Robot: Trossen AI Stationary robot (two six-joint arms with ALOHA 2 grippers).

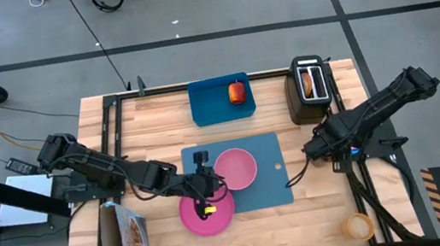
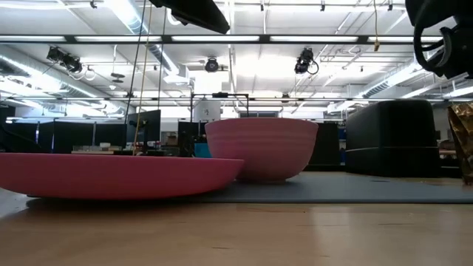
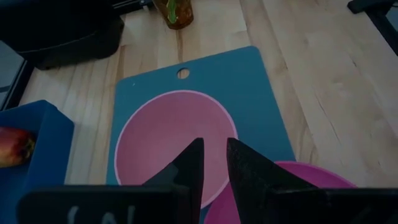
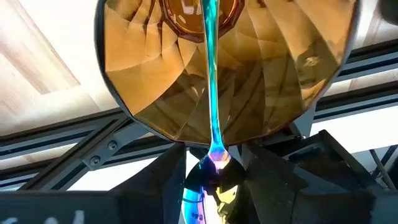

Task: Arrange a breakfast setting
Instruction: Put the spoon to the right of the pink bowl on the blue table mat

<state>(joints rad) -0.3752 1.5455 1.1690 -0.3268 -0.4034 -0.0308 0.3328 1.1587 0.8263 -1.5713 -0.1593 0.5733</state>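
Note:
A pink bowl (image 1: 237, 168) stands on the slate-blue mat (image 1: 272, 186). The pink plate (image 1: 209, 215) lies half on the mat's near left corner, half on the table. My left gripper (image 1: 213, 178) hovers above the bowl's left rim (image 3: 186, 112), fingers a narrow gap apart and empty. My right gripper (image 1: 314, 148) is right of the mat, shut on the teal-handled spoon (image 4: 210, 74), which reaches down into the orange cup (image 4: 186, 68). The red apple (image 1: 237, 93) lies on the bright blue tray (image 1: 209, 107). The toast (image 1: 309, 83) stands in the black toaster (image 1: 310, 103). My right gripper pinches the spoon's wide shiny end (image 4: 211, 177) between its two fingers, from above, pointing down. The thin teal handle (image 4: 211, 93) runs away from the fingers down into the orange cup, whose mouth shows right below. Whether the spoon touches the cup's bottom, I cannot tell.
A clear bag of food (image 1: 129, 243) lies at the near left corner. A small round amber thing (image 1: 360, 226) sits at the near right corner. Black frame rails (image 1: 356, 168) run along the table's sides. Bare wood shows in front of the mat (image 1: 287, 230).

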